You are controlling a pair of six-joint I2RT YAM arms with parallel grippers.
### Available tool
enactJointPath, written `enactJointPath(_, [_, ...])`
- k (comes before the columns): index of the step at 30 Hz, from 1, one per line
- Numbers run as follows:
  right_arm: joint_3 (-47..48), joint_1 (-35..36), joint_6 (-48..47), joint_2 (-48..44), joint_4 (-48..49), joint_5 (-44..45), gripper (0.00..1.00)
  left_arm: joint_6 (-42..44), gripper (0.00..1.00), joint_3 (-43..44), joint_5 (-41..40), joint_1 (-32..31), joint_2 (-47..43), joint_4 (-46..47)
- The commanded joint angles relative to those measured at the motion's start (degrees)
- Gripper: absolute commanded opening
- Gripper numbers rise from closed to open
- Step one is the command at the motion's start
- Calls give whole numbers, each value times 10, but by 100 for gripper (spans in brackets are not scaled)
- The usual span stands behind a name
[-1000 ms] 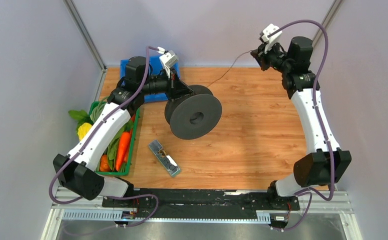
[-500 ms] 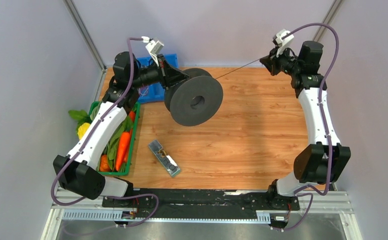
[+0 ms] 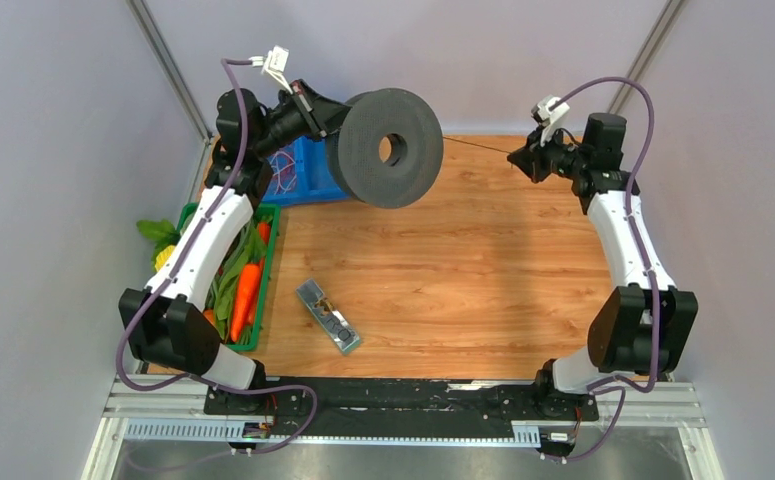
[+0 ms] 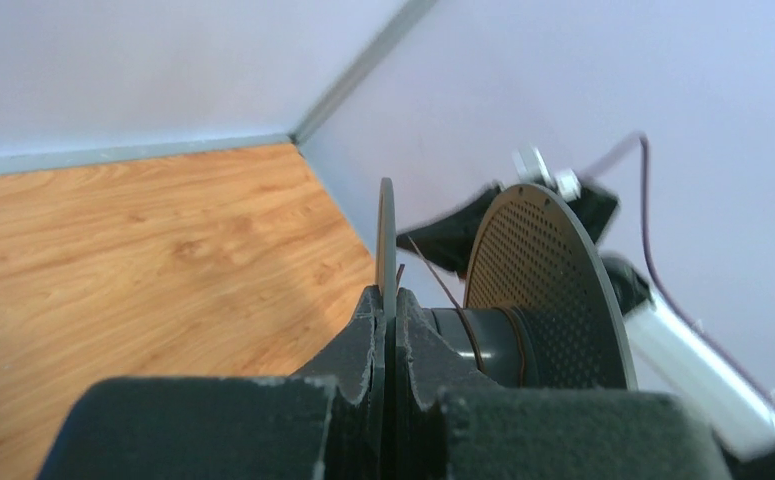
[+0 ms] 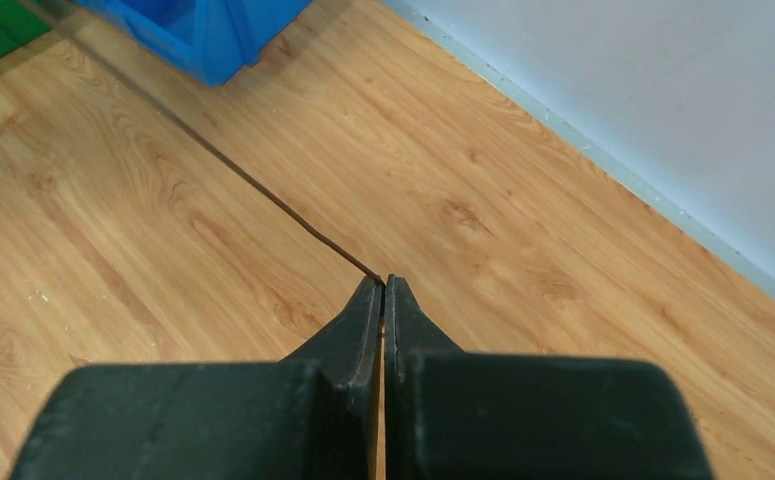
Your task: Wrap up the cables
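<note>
My left gripper (image 3: 329,117) is shut on the near flange of a dark grey spool (image 3: 384,148) and holds it in the air over the table's back left. In the left wrist view the thin flange (image 4: 386,225) sits pinched in my gripper (image 4: 386,300), and a few turns of cable (image 4: 473,338) lie on the hub. The thin black cable (image 3: 475,145) runs taut from the spool to my right gripper (image 3: 516,160), which is shut on its end near the back right. In the right wrist view the cable (image 5: 253,180) leaves my closed gripper (image 5: 383,283).
A blue bin (image 3: 305,178) sits under the spool at the back left, and also shows in the right wrist view (image 5: 203,30). A green tray (image 3: 260,300) with carrots and greens lies along the left edge. A small device (image 3: 327,316) lies near the front centre. Walls close in on both sides.
My left arm lifted the spool up and back toward the rear wall. My right gripper dropped, and the cable went from slack to a straight taut line.
</note>
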Motion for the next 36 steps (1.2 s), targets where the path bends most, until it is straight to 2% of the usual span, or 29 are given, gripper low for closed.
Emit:
enactJointPath(1, [-45,10,-9,-34,-16,74,0,-66,0,71,-172,22,-49,-53])
enactJointPath(5, [-103,71,4,-71,-15,86,0,-74,0,139,-306,21,-38,-227])
enactJointPath(10, [-138,169,15,-105,-14,107,0,-79,0,205,-405,17,-21,-347])
enactJointPath(14, [-131,257,-5,-114,-29,126,0,-54,0,238,-479,10,-7,-400])
enactJointPath(23, [-74,468,-110,-121,-91,165,0,12,0,259,-558,-14,20,-446])
enactJointPath(26, [-43,519,-139,-109,-103,170,0,28,0,252,-563,-28,25,-449])
enactJointPath(36, [103,546,-222,-68,-146,188,0,132,0,225,-588,-113,46,-484])
